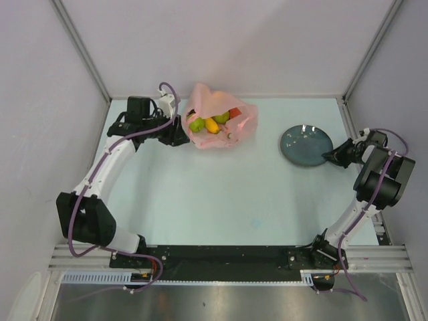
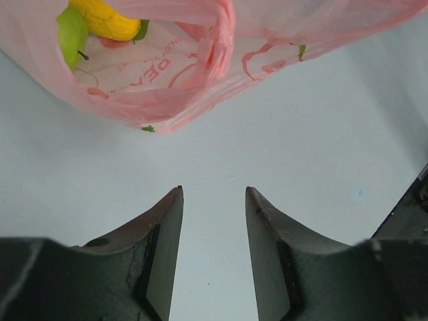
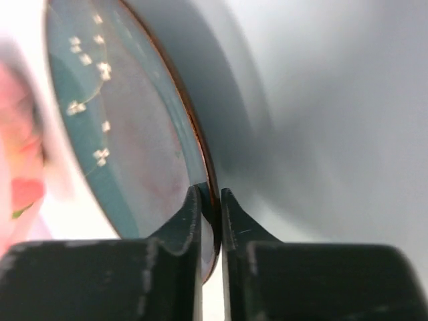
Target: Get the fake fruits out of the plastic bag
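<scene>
Overhead, the bag (image 1: pixel 221 130) sits in the upper middle of the frame on the table (image 1: pixel 200 200), its mouth open upward. The fruits (image 1: pixel 212 124) lie inside it: green pieces, a yellow one between them and a red one toward the upper right. The left gripper (image 1: pixel 179 132) is just beside the bag's left edge, pointing at it. Right of centre lies the plate (image 1: pixel 304 144), dark and round, well apart from the bag. The right gripper (image 1: pixel 332 156) meets the plate's right rim.

From the left wrist, the two fingers rise from the bottom edge with a moderate gap and only bare table between them; they hold nothing. The bag fills the top of the frame, ahead of the fingertips and not touching them. Through its open mouth, upper left, show a yellow fruit (image 2: pixel 107 20) and a green fruit (image 2: pixel 72 33) touching it.

From the right wrist, the fingers stand narrow at bottom centre, pinched on the plate's rim, one finger on each face. The plate runs up toward the upper left; whether it is lifted off the table I cannot tell. A pink blur at the left edge is the bag, too soft to make out any fruit.
</scene>
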`<state>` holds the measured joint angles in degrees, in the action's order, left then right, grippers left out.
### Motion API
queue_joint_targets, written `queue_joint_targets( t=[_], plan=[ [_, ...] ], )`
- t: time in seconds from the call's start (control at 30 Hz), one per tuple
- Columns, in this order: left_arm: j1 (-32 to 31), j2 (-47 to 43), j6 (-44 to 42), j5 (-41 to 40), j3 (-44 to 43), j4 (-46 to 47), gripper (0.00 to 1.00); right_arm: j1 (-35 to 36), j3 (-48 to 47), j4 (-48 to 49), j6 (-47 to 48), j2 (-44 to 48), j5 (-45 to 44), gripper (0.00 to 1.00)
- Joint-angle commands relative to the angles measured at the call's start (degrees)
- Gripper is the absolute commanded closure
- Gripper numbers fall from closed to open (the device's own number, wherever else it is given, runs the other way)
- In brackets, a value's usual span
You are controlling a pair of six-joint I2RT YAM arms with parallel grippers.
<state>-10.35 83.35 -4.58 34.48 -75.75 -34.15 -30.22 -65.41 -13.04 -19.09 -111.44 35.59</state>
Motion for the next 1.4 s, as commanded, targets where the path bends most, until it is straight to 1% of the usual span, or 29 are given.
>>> queue_joint_targets(
  t=[0.0, 0.03, 0.23, 0.4, 0.43, 0.5, 0.53, 0.6, 0.63, 0.7, 0.73, 0.77, 0.87, 1.07, 1.3, 1.37],
  plan=[
    [0.4, -2.6, -0.6, -0.4, 0.0, 1.4, 0.53, 4.8, -0.2, -6.1, 7.6, -0.2, -2.4, 0.99],
    [0.5, -2.7, -0.3, -0.2, -0.1, 1.8, 0.53, 5.4, 0.1, -7.0, 8.8, 0.3, -2.2, 1.0],
    [0.9, -3.2, 1.6, 0.2, -0.4, 4.7, 0.52, 12.0, 5.3, -11.7, 15.7, 5.4, -3.6, 1.0],
    [1.2, -4.4, 2.4, 0.7, 0.6, 6.5, 0.52, 18.3, 12.0, -12.0, 17.3, 10.8, -4.7, 1.0],
    [1.1, -4.7, 2.6, 0.8, 0.8, 6.6, 0.52, 20.8, 13.1, -12.0, 17.4, 11.8, -4.8, 1.0],
    [1.4, -5.4, 2.9, 0.9, 1.2, 7.2, 0.52, 23.6, 15.5, -12.2, 18.1, 14.7, -5.2, 1.0],
    [1.5, -5.6, 3.2, 0.9, 1.5, 7.3, 0.52, 27.5, 16.2, -12.3, 18.4, 15.8, -5.4, 1.0],
    [1.6, -6.5, 3.4, 1.2, 2.1, 7.9, 0.52, 31.8, 18.3, -11.7, 18.6, 19.0, -5.6, 1.0],
    [1.7, -7.0, 3.7, 1.4, 2.4, 8.0, 0.52, 35.5, 18.7, -11.1, 18.4, 19.9, -5.7, 1.0],
    [1.8, -8.1, 4.0, 1.0, 3.3, 8.6, 0.52, 39.6, 19.6, -10.3, 18.6, 21.6, -6.1, 1.0],
    [1.7, -8.4, 4.1, 1.0, 3.5, 8.7, 0.52, 43.4, 19.9, -10.2, 18.8, 22.9, -6.3, 1.0],
    [1.8, -8.6, 4.2, 0.9, 4.2, 9.2, 0.52, 45.1, 19.9, -9.9, 18.9, 23.5, -6.4, 1.0],
    [1.9, -9.9, 4.2, 0.7, 4.9, 9.5, 0.52, 50.4, 19.9, -9.6, 20.2, 24.0, -6.7, 1.0],
    [2.3, -12.4, 5.8, 0.2, 6.5, 10.2, 0.51, 56.4, 18.8, -10.1, 21.6, 21.9, -6.5, 1.0],
    [2.9, -15.2, 7.1, 0.5, 9.3, 11.3, 0.51, 66.1, 16.6, -11.4, 24.0, 20.4, -7.6, 1.0],
    [3.1, -15.8, 7.4, 0.7, 10.1, 11.6, 0.51, 67.9, 15.9, -11.8, 25.0, 19.9, -8.2, 1.0]
  ],
)
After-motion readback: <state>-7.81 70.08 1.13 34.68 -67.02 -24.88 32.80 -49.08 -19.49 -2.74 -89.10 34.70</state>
